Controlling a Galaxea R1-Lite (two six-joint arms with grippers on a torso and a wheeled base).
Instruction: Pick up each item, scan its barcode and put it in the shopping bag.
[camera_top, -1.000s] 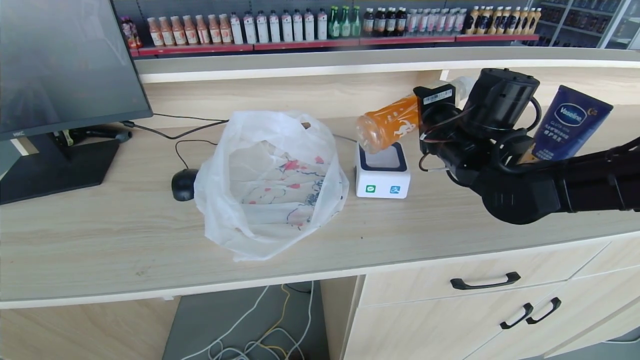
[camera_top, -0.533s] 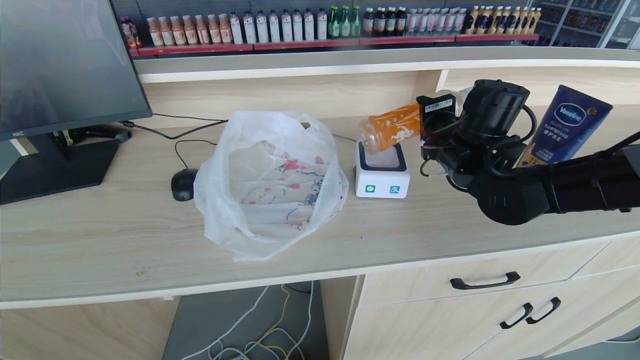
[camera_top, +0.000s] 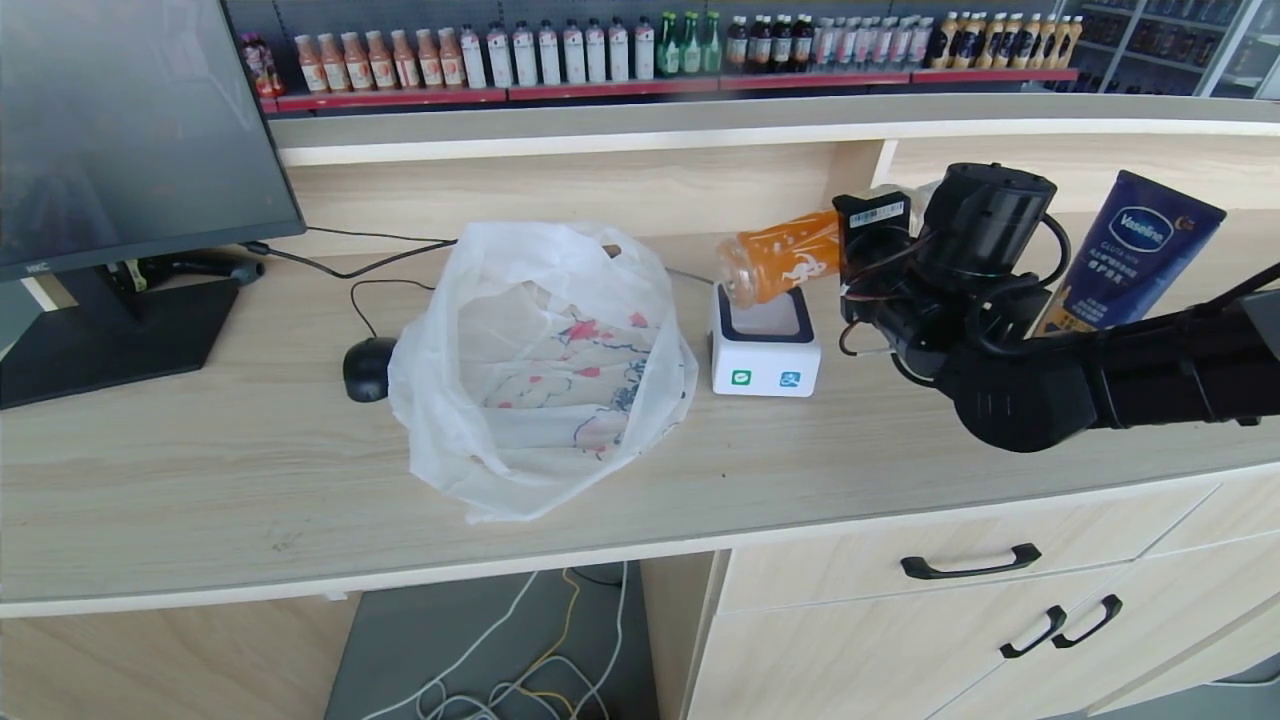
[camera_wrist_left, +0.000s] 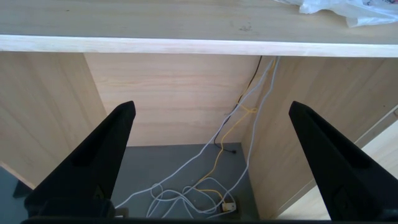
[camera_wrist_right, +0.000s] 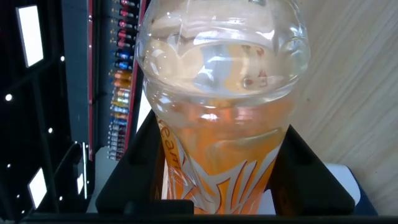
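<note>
Head view: the right gripper (camera_top: 850, 250), on an arm stretched in from the scanner's (camera_top: 765, 342) right, clamps the orange bottle (camera_top: 778, 258), which tilts just above the scanner. The shopping bag (camera_top: 540, 370) sits left of the scanner.
Left wrist view: the left gripper (camera_wrist_left: 211, 168), its fingers spread and empty, hangs below the edge of the scanner's counter (camera_wrist_left: 124, 25).
Right wrist view: the bottle's clear end is nearest the camera.

right gripper (camera_top: 848, 258) | drops slightly | orange bottle (camera_top: 780, 262) lies flatter, base closer over scanner (camera_top: 765, 352)
</note>
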